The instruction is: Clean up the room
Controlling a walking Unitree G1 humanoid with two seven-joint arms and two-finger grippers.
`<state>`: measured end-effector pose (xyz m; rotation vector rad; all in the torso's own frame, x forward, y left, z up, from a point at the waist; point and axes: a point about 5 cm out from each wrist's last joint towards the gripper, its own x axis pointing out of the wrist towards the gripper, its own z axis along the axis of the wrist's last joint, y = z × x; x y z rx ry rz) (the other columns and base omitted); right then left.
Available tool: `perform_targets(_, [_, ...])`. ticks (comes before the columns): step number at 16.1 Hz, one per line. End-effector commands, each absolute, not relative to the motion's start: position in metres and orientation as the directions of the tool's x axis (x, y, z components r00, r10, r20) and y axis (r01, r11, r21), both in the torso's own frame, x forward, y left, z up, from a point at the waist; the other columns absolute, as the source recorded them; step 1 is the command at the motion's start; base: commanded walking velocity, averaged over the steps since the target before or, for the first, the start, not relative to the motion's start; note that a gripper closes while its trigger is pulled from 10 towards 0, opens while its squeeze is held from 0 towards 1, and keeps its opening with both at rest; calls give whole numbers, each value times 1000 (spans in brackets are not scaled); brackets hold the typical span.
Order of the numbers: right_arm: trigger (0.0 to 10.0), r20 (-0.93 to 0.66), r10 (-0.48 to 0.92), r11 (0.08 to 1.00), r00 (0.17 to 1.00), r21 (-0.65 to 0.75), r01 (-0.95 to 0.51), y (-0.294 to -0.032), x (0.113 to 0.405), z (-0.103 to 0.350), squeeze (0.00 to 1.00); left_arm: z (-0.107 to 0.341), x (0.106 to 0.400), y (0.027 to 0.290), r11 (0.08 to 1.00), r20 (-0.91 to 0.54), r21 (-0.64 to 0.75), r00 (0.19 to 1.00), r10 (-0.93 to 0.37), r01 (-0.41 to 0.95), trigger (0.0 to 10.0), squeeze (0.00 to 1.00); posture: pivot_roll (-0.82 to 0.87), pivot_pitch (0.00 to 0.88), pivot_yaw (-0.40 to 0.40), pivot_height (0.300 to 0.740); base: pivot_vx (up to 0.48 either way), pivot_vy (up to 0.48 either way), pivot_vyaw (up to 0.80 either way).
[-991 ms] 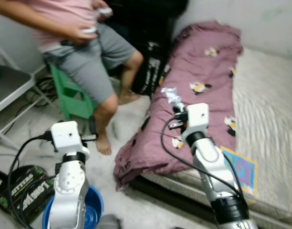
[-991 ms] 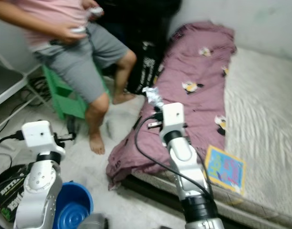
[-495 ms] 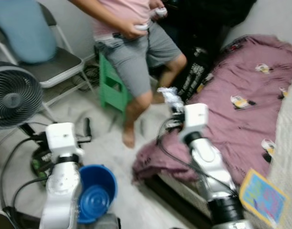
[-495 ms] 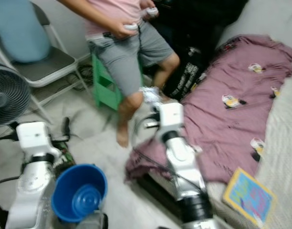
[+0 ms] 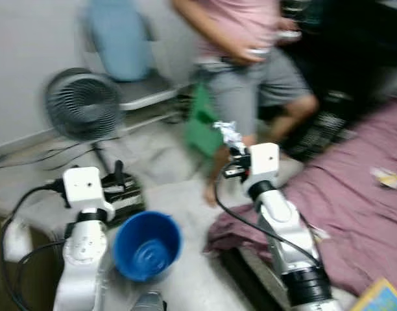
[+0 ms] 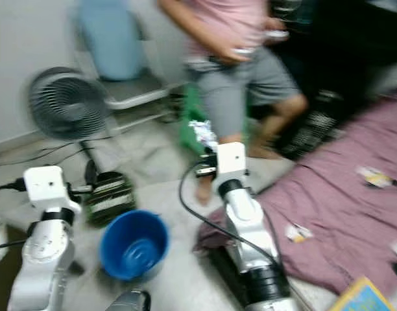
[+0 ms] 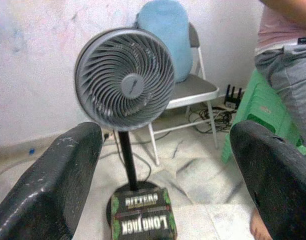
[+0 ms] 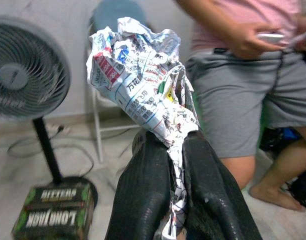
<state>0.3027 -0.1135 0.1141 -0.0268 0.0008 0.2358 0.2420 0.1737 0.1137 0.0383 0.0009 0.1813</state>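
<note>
- A crumpled wad of printed paper (image 8: 143,70) is pinched between the two black fingers (image 8: 143,195) of the right gripper (image 8: 175,165); most of the wad sticks out beyond the fingertips.
- In the head views, the right gripper is seen raised at the end of its silver arm, with the paper (image 5: 228,134) held above the floor (image 5: 179,194), in front of a seated person's legs (image 5: 263,97).
- The left gripper (image 7: 163,165) is held with its two black fingers (image 7: 53,185) spread wide apart and with nothing between them.
- Between those fingers, a grey standing fan (image 7: 124,79) is seen on the floor, with its pole rising just behind a dark box printed in green and white (image 7: 141,220).
- A blue plastic bucket (image 5: 146,245) is seen on the floor just beside the left arm, near the dark box (image 5: 124,193).
- Behind the fan, a folding chair (image 7: 188,92) is set against the wall, with a light blue cushion (image 7: 165,30) on it.
- A person in a pink top and grey shorts is seated on a green stool (image 7: 265,120), and a small white object (image 8: 273,36) is held in each hand.
- A purple blanket with small printed figures (image 5: 354,220) is spread over the mattress edge to the robot's right, hanging down to the floor.
- The corner of a colourful book (image 6: 367,298) is seen at the near edge of the mattress.
- The head views are blurred.
</note>
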Motion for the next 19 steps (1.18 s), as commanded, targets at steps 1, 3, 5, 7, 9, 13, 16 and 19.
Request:
perform_targets(1, [10000,17,228,974,974,-21,-227,-113,305,119,0,115,242,175,984,8,55,985,172,-172,10000,0,28,9,-61,740,0,0,794])
perform_targets(3, [10000,16,227,974,974,-21,-226,-113,305,118,0,115,242,176,984,11,56,985,171,-171,10000,0,29,9,-60,740,0,0,794])
perform_targets(5, [10000,15,225,974,974,-21,-225,-112,306,119,0,116,243,176,985,14,58,987,162,-163,10000,0,27,24,-59,740,0,0,794])
perform_targets(7, [10000,16,222,975,975,-21,-221,-113,307,119,0,119,246,175,986,23,63,988,151,-152,10000,0,26,25,-58,740,0,0,794])
perform_targets(9, [10000,18,217,976,976,-22,-216,-114,308,119,0,119,247,175,986,25,61,988,151,-153,10000,0,24,27,-57,740,0,0,794])
perform_targets(13, [10000,19,205,979,979,-23,-204,-115,308,119,0,119,246,173,990,24,49,991,131,-132,10000,0,20,27,-58,740,0,0,773])
perform_targets(16, [10000,21,204,979,979,-19,-204,-115,308,119,0,119,246,173,991,25,45,992,124,-125,10000,0,18,26,-57,740,0,0,765])
perform_targets(19, [10000,20,197,980,980,-13,-196,-115,307,118,0,120,245,171,994,36,34,994,101,-102,10000,0,19,24,-57,740,0,0,0])
